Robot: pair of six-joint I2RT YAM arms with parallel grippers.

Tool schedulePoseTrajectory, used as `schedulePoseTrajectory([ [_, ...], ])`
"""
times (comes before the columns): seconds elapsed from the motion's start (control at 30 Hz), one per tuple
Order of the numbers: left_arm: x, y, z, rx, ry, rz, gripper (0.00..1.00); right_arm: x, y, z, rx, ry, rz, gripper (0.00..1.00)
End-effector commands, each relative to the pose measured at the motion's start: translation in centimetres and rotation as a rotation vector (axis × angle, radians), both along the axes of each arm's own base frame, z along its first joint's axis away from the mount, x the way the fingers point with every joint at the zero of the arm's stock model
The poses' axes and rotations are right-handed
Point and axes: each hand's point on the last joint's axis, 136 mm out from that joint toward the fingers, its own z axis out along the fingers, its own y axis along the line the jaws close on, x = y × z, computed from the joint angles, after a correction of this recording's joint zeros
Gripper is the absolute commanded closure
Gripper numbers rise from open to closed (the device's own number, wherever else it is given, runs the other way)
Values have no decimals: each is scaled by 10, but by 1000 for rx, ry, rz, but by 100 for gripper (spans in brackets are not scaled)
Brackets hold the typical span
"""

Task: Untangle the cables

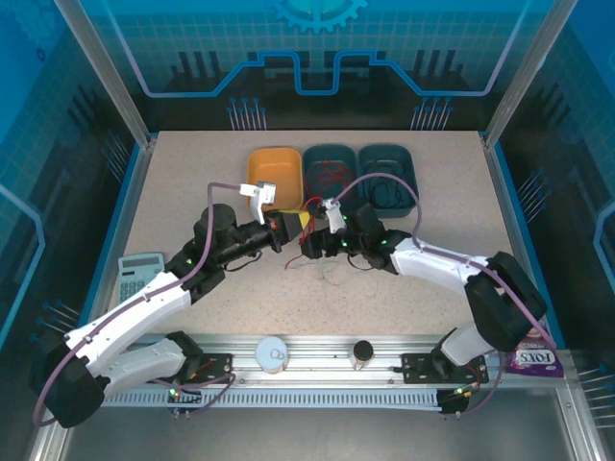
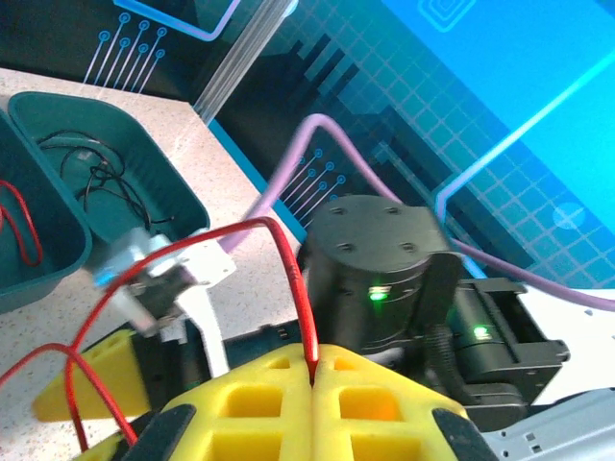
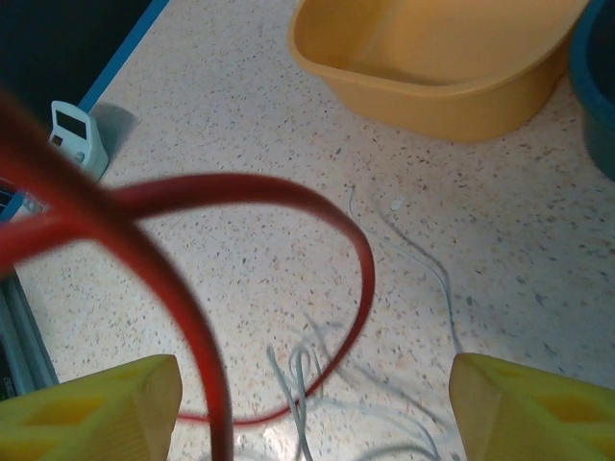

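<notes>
While the left pincer (image 2: pixel 314 382) clamps the red cable (image 2: pixel 306 327) and the right pincer (image 3: pixel 312 408) stands apart, the white cable (image 3: pixel 300 379) at six o'clock seems unsorted.

From above I get bright, even overhead light on the table (image 1: pixel 173 202), with only soft shadows. In my right wrist view the red cable (image 3: pixel 240 187) is a thick blur close to the lens. The pale cable (image 3: pixel 300 379) seems washed out by glare, though I can't be sure. My left wrist view is fairly sharp, and the blue wall panels (image 2: pixel 519 106) glow brightly.
</notes>
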Motion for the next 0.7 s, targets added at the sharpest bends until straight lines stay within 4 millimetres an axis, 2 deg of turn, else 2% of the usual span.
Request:
schedulePoseTrajectory([
  [0.0, -2, 0, 35, -65, -80, -16, 100, 9, 14, 4, 32, -20, -11, 27],
  [0.23, -5, 9, 70, -59, -184, 13, 100, 1, 0, -35, -24, 50, -62, 38],
  [0.5, -3, 22, 92, -27, -239, 87, 100, -4, -13, -49, -51, 79, -90, 49],
  [0.67, -5, 28, 112, -17, -283, 113, 100, -6, -16, -52, -55, 91, -98, 53],
])
